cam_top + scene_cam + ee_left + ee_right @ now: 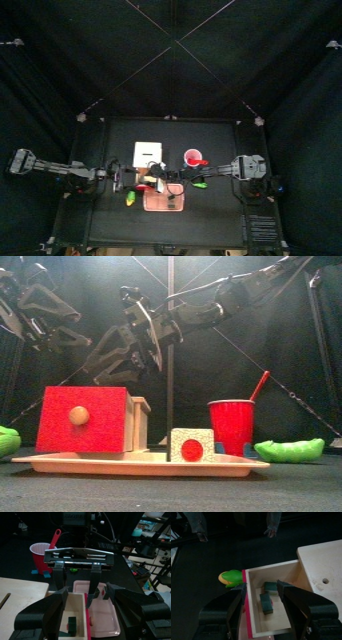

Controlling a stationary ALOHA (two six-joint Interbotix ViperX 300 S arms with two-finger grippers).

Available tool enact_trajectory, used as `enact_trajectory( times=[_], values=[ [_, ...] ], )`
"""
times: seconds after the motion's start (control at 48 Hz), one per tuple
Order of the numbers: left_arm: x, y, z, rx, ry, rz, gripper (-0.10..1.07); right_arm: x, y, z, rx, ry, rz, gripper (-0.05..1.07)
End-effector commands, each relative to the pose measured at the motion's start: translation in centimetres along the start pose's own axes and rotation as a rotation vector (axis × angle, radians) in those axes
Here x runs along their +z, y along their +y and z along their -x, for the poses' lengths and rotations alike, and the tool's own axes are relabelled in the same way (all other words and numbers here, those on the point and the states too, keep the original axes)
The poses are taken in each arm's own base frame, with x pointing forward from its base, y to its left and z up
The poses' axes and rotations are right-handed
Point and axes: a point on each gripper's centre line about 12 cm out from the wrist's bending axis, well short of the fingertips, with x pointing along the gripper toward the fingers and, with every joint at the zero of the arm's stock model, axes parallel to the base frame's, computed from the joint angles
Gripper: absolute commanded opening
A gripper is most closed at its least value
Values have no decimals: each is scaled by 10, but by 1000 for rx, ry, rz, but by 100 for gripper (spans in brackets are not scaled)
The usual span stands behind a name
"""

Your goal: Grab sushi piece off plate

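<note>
Pink plate (134, 464) lying flat, sushi piece (191, 445) upright

Matt, perhaps plastic plate (134, 464).

Both black arms reach in over the table's middle; the right pincer (262, 604) hangs with jaws spread wide, the left pincer (88, 609) likewise parted.

No readable text, label or number anywhere.
</note>
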Motion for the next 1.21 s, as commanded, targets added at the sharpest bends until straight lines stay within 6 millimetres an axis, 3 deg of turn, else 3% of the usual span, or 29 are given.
enact_trajectory(
  times=[0.0,0.229,0.438,0.792,0.958,1.188],
  values=[
    [5,0,-2,3,-19,5,96,28,5,10,13,-69,2,86],
    [5,1,-2,7,-19,12,96,34,12,23,24,-84,6,86],
    [5,1,-2,7,-18,12,96,29,16,39,32,-72,7,86],
    [5,1,-2,7,-18,13,96,-6,46,79,92,-3,47,86],
    [5,1,-2,7,-18,12,96,-34,63,96,136,54,99,86],
    [4,1,-1,7,-16,12,96,-65,77,104,169,126,129,86]
  ],
)
